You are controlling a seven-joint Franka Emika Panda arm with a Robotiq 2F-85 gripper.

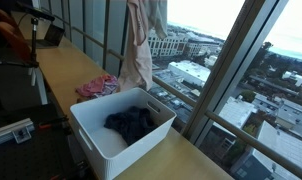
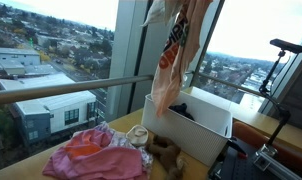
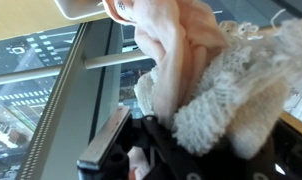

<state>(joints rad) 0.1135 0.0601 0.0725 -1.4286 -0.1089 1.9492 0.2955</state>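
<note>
Held peach garment [image 1: 139, 45] clamped in end effector [image 3: 141, 150] over white bin [image 1: 88, 140] — dark garment [image 1: 129, 123] already inside, pink pile [image 1: 96, 88] left lying on tabletop [image 1: 61, 65].

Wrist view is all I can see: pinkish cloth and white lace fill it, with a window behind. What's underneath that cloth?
Observer: A white bin stands on a wooden counter. The pale pink garment hangs above one end of it.
Operator: Is anything in the bin?
Observer: Yes, a dark blue garment lies crumpled on its bottom.
Operator: Any other laundry around?
Observer: A pink and red pile of clothes lies on the counter beside the bin, outside it.
</note>
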